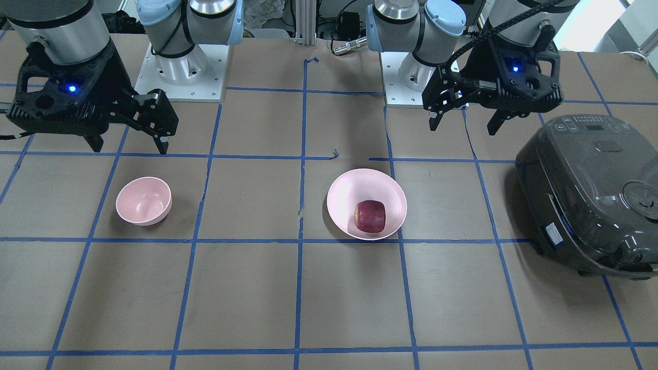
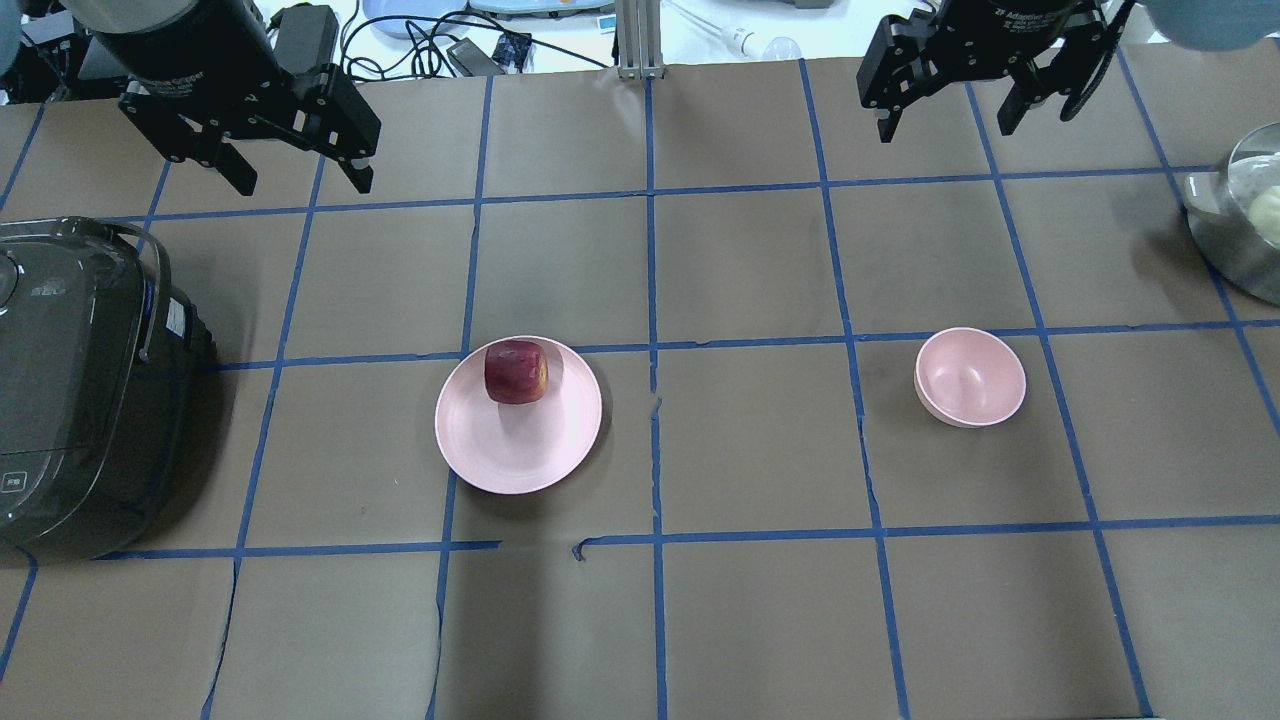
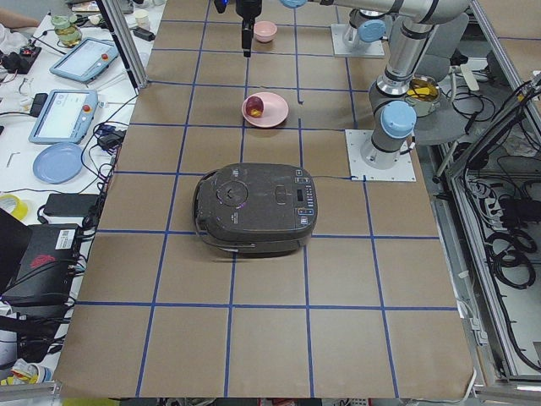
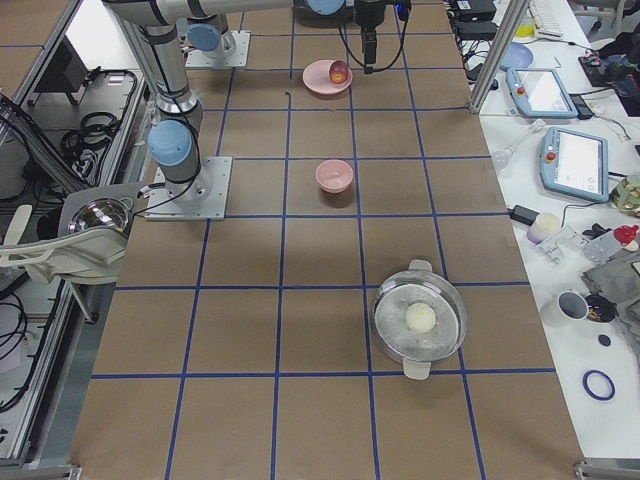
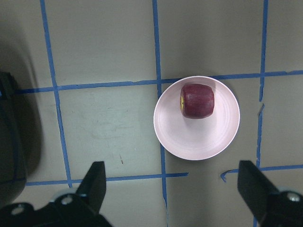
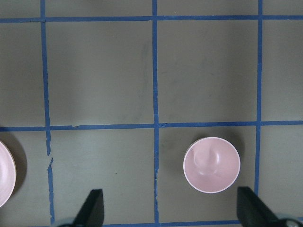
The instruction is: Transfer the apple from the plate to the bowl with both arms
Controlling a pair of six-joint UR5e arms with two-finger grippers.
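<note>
Rice cooker (image 2: 80,390) at the far left of the overhead view, dark grey and bulky, sitting on the brown table (image 2: 750,440) with its blue tape grid. Just past it, up high, here's the left gripper (image 2: 302,178): fingers spread wide, nothing between them, hanging in the air well apart from everything below. Its wrist camera looks straight down at the plate, both black fingertips at the bottom edge of that view.

Moving along, near the middle, the plate (image 2: 520,450), pale pink, wide and shallow. And there's the apple (image 2: 516,372), dark red, resting on the plate near the rim on the side away from the robot, a yellow patch showing on its right flank. It sits on the plate, untouched by either arm.

Across a couple of grid squares to the right, the bowl (image 2: 970,377), small, deep, pink, upright, well apart from the plate.

Above and beyond it, the right gripper (image 2: 945,125), also splayed apart and carrying nothing, clear of the bowl.

At the far right edge, a metal pot (image 2: 1225,235) with a pale round thing (image 2: 1268,215) inside it.
</note>
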